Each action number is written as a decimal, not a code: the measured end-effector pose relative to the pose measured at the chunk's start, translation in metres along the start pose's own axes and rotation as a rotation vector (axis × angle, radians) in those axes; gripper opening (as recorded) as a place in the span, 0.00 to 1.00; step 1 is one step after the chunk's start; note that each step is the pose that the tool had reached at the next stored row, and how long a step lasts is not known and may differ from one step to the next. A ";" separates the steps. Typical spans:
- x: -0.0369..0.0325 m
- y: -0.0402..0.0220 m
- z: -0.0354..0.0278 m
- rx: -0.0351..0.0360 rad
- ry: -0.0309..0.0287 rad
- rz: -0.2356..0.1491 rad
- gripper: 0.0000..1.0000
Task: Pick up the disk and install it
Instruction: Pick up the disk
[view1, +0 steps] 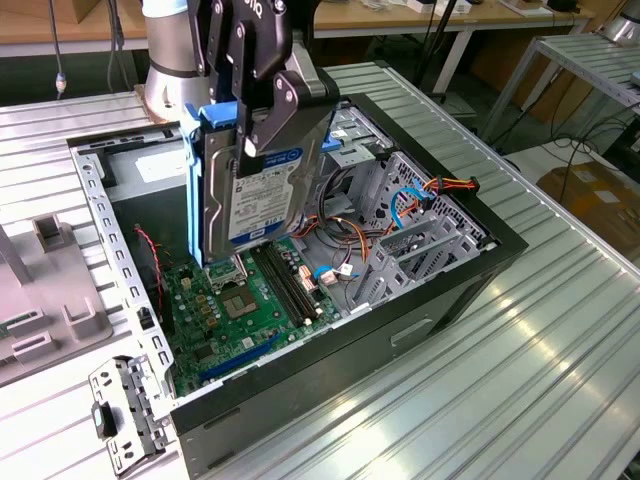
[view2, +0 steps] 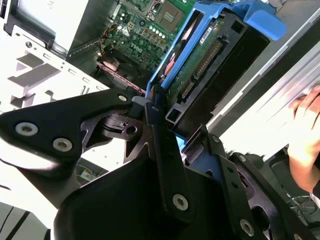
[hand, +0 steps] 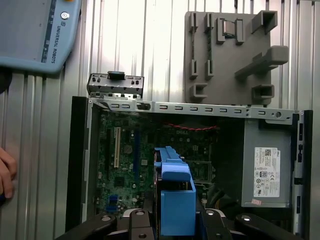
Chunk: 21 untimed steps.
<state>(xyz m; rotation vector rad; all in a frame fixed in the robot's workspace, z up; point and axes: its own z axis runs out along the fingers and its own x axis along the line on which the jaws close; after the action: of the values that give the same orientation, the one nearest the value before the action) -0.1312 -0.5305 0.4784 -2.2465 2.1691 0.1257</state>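
Note:
The disk (view1: 258, 200), silver with a white and blue label and blue side rails, hangs on edge above the motherboard (view1: 235, 305) of the open computer case (view1: 440, 290). My gripper (view1: 268, 125) is shut on its upper part, one black finger (view1: 285, 110) lying across the labelled face. In the second wrist view the disk (view2: 200, 65) shows its circuit-board side and its connectors, clamped by my gripper (view2: 155, 117). In the first wrist view the disk's blue rail (hand: 175, 200) stands between the black links of the gripper (hand: 172, 222), over the case's interior.
A metal drive cage (view1: 425, 240) with loose cables sits at the case's end on the exterior view's right. The grey power supply (hand: 265, 170) fills another corner. Outside lie a grey fixture (hand: 230, 50), a metal bracket (hand: 116, 84) and a teach pendant (hand: 35, 30). A person's hand (hand: 6, 172) rests on the table.

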 end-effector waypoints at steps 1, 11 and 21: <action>0.0004 0.0000 0.0000 -0.0001 0.0000 0.000 0.37; 0.0061 -0.0002 -0.0003 0.0000 0.0000 0.000 0.37; 0.0127 -0.0004 -0.0005 0.0000 0.0000 0.000 0.37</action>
<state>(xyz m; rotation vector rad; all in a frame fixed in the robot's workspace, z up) -0.1303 -0.5432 0.4781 -2.2465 2.1691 0.1258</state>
